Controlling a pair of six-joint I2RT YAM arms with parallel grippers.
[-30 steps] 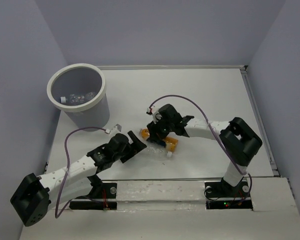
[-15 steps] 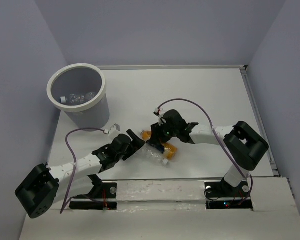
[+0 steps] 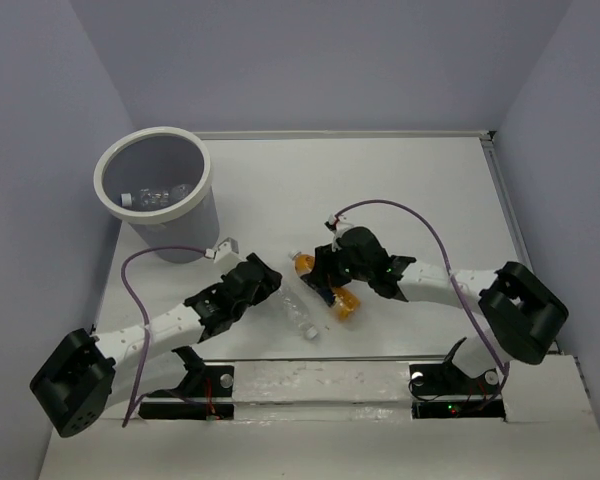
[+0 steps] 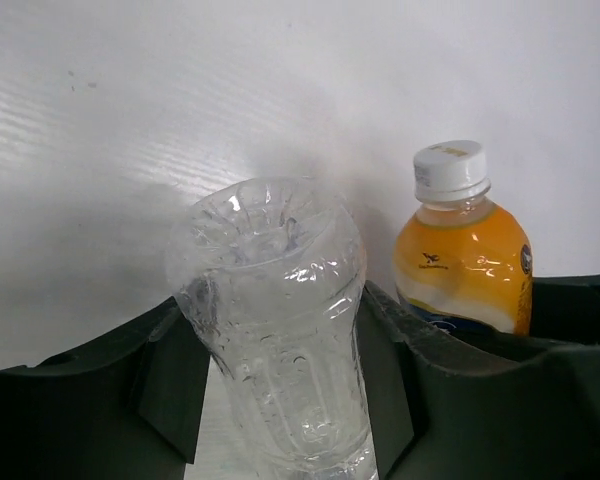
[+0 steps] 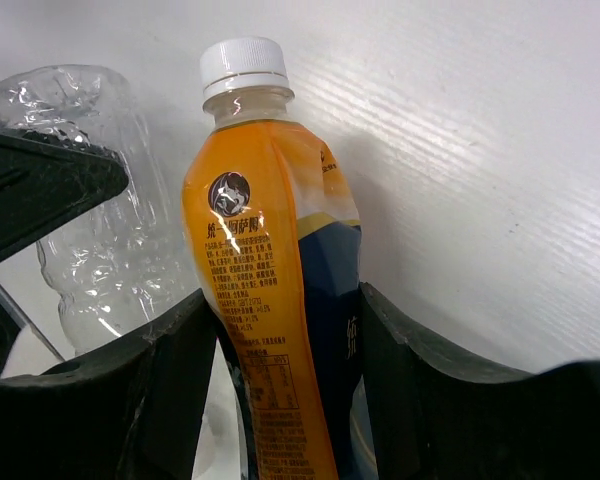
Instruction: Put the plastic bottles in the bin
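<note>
The clear ribbed bottle (image 4: 270,260) lies on the white worktop (image 3: 380,180) near its front edge. It is pinched by the left hand (image 4: 280,375), which is still over half open against the bottle's sides. Just beside it lies the orange bottle (image 5: 270,230) with the white cap, clasped around its labelled body by the right hand (image 5: 285,370), which stands about half spread. The bin (image 3: 192,222) stands well apart at the far left corner, with other clear bottles (image 3: 155,197) inside it.
</note>
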